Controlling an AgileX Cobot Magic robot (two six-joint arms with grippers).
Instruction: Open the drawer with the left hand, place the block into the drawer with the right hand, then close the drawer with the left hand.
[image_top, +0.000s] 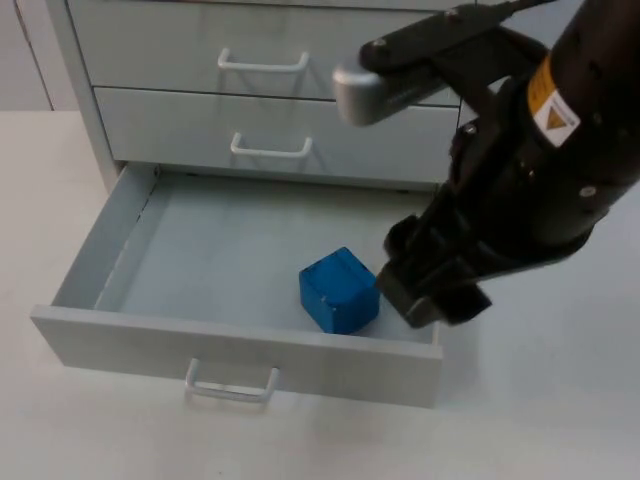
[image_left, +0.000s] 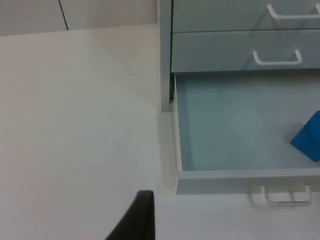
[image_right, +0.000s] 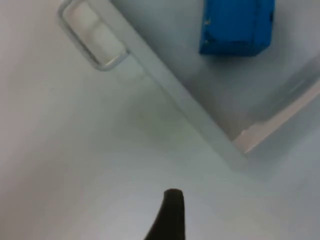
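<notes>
Block (image_top: 339, 290), blue, sits in the open drawer (image_top: 130, 250), just left of the right gripper (image_top: 436, 290), which holds nothing; whether its fingers are parted, I can't tell.

A white table top (image_top: 560, 400) spreads under even, soft light and carries a pale grey cabinet (image_top: 90, 110) that stands at its far side. Two of the cabinet's closed fronts sit one above the other, each with a white bar handle: the upper handle (image_top: 263, 64) and the lower handle (image_top: 271, 149). Behind the table, a light wall panel (image_left: 30, 15) with a dark vertical seam closes the scene.
</notes>
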